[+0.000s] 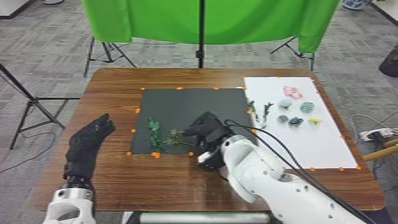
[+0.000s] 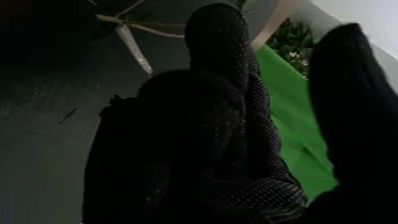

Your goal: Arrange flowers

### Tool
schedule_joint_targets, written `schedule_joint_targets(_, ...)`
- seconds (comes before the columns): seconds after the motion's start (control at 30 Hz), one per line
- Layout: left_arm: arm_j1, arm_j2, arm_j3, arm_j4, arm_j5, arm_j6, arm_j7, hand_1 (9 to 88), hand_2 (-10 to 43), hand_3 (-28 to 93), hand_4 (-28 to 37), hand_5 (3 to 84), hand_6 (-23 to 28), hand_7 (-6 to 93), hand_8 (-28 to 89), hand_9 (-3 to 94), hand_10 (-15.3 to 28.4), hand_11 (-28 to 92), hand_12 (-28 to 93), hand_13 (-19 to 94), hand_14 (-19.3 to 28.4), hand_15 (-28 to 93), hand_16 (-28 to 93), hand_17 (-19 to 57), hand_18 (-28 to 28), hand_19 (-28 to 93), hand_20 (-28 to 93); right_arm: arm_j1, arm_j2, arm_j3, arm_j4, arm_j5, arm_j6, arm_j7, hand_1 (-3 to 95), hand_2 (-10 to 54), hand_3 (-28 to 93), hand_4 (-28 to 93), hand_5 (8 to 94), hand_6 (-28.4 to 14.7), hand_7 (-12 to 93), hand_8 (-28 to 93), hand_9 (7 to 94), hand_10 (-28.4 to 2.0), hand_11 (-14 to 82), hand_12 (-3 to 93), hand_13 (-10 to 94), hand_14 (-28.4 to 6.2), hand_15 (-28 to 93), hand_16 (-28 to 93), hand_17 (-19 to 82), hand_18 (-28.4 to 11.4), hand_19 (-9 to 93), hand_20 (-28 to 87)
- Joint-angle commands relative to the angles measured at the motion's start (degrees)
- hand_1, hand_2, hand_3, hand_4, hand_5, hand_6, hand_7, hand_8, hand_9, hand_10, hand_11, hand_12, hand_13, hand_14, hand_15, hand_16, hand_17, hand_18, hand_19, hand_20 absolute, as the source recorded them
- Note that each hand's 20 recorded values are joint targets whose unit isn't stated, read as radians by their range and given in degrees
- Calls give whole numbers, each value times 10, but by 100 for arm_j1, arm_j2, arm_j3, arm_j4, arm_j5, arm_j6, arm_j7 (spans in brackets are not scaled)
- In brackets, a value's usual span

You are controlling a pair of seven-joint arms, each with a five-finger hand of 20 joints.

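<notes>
Nearest the lens, the robot's right hand (image 1: 208, 130), thumb spread from its fingers, hangs mid-frame beside 2 green sprigs (image 1: 155, 135) on the dark mat (image 1: 171, 104); 1 low sideways sweep could snag stems, skewing the arrangement.

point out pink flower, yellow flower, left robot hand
Pink flower (image 1: 292, 92): head view, middle of its pink bloom.
Yellow flower (image 1: 314, 121): head view, middle of its yellow head.
Left robot hand (image 1: 86, 142): head view, middle of the black glove.
</notes>
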Motion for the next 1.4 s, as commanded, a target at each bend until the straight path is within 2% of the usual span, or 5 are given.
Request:
schedule_joint_targets(0.03,90,-56,-20,-8,33,-61,-41,291,-52,643,-185,469,42,82,-55,420,127,146,129,319,162,198,22,54,117,61,198,-331,253,199,-271,-790,1,-41,315,-11,595,-137,679,-21,128,-88,885,-125,362,257,937,-38,525,323,677,-106,932,479)
schedule_joint_targets(0.3,145,-59,-41,-24,33,-56,-42,292,-51,643,-184,469,42,81,-55,421,127,146,129,320,161,198,23,54,117,60,197,-675,610,583,-615,-1067,-614,189,285,28,577,-132,702,-40,120,-77,886,-134,356,255,937,-42,524,320,677,-107,932,476)
schedule_joint_targets(0.57,83,-42,-43,-16,46,-79,-80,291,-51,643,-184,469,42,80,-54,421,127,145,129,320,162,198,22,54,117,60,197,-712,515,455,-636,-954,-1088,298,286,39,558,-125,723,-44,122,-75,893,-137,351,256,937,-46,530,314,678,-108,932,476)
schedule_joint_targets(0.9,80,-45,-34,-6,38,-76,-112,290,-51,643,-184,469,42,81,-55,420,127,145,130,320,161,197,23,54,118,61,197,-745,473,426,-799,-728,-1282,328,286,46,542,-117,744,-46,128,-71,899,-142,346,257,937,-47,533,307,681,-109,932,476)
schedule_joint_targets(1.4,93,-45,-29,-13,44,-106,-92,290,-51,643,-185,470,43,79,-54,420,128,145,130,320,162,198,22,54,118,60,196,-731,291,413,-743,-334,-1205,345,288,52,534,-113,738,-45,120,-74,900,-147,339,259,937,-52,529,311,679,-111,932,476)
